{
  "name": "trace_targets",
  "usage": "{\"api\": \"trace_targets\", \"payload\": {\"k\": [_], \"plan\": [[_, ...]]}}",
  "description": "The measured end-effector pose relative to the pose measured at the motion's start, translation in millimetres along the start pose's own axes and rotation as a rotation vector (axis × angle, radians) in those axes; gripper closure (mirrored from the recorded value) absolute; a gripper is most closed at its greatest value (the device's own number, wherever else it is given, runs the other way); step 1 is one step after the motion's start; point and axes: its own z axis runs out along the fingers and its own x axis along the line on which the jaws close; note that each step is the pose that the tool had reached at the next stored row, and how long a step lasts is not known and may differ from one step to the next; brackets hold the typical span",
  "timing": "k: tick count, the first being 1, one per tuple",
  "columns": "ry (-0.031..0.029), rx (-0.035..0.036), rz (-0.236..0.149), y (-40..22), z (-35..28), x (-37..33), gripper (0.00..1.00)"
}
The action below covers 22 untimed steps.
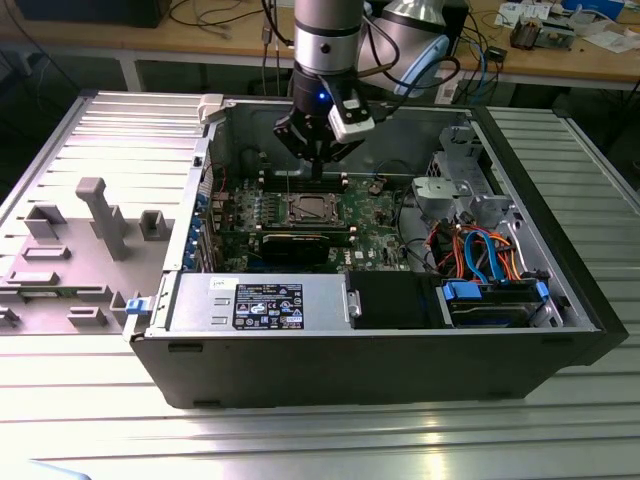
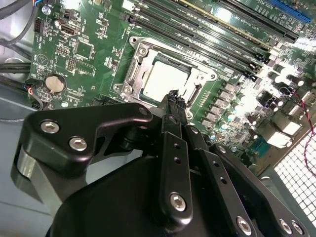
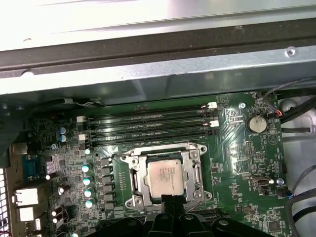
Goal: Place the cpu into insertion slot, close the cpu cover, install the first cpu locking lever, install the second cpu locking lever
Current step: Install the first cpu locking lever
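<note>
The cpu [image 3: 167, 177] had a dull silver metal top, and the cpu cover [image 3: 194, 173] was brighter bare metal. The circuit board [image 3: 237, 163] shone glossy green. The fingers [image 2: 174, 148] were matt black, with shiny metal screws [image 2: 177, 201].

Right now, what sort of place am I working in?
Probably a robotics lab or test bench: an open computer case sits on a ribbed metal table, a wooden workbench strewn with cables runs behind, and grey fixture blocks stand beside it.

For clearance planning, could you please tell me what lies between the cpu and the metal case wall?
In the first wrist view, long narrow memory slots lie side by side between the cpu and the metal case wall.
</note>
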Motion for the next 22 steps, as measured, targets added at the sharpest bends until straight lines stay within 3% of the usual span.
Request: {"api": "trace_targets", "payload": {"k": [8,15,22], "plan": [[0.0000,-0.0001,0.000,-0.8,0.2,7.5,0.89],[-0.0001,-0.0001,-0.003,-2.8,0.5,26.8,0.89],[-0.0007,-0.0003,-0.075,-3.1,2.5,30.2,0.89]]}}
